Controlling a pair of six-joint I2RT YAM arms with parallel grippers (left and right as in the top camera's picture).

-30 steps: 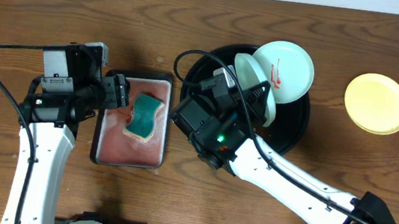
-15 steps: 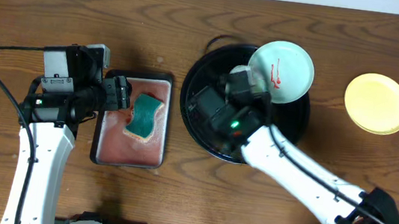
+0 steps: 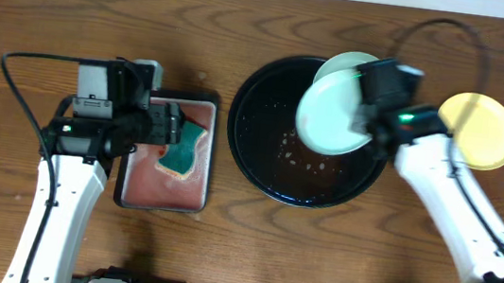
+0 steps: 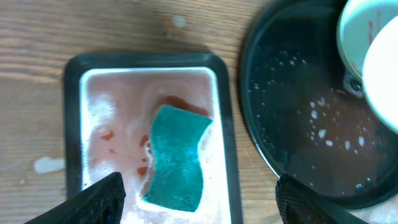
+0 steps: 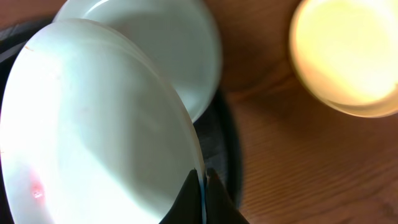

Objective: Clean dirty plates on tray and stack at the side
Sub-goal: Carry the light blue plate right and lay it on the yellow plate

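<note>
Progress looks about a third: the yellow plate [image 3: 478,130] sits aside, one mint plate [image 3: 347,59] rests at the far rim of the black tray [image 3: 264,162], and your right gripper [image 5: 203,186] pinches the other mint plate [image 3: 329,120], tilted, round so axis-less, above it; your left gripper [image 3: 174,126] hangs spread over the sponge [image 4: 177,158].

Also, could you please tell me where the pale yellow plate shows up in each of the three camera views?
Overhead: the yellow plate lies at the far right, on the table beside the black tray.
Left wrist: not in it.
Right wrist: the yellow plate fills the top right corner, on the wood.
Shared landmark: the black tray, part of which shows in all three views.
</note>
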